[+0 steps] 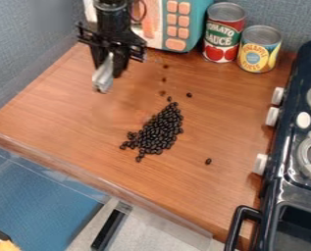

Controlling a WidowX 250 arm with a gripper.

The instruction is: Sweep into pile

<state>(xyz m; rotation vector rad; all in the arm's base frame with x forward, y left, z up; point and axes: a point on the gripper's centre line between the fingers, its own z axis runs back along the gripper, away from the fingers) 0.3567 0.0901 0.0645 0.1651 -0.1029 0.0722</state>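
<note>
the place is a toy kitchen: a wood-grain counter (59, 103) below the jaws of the gripper (110, 78) carries a teal play microwave (195, 22) with orange buttons, just beside the jaws. farther from the jaws, past the microwave, stand a tomato can (223, 30) and a yellow-labelled food can (258, 50). across the counter, well apart from the jaws, a black toy stove (290, 132) shows pale knobs and round burners.
</note>
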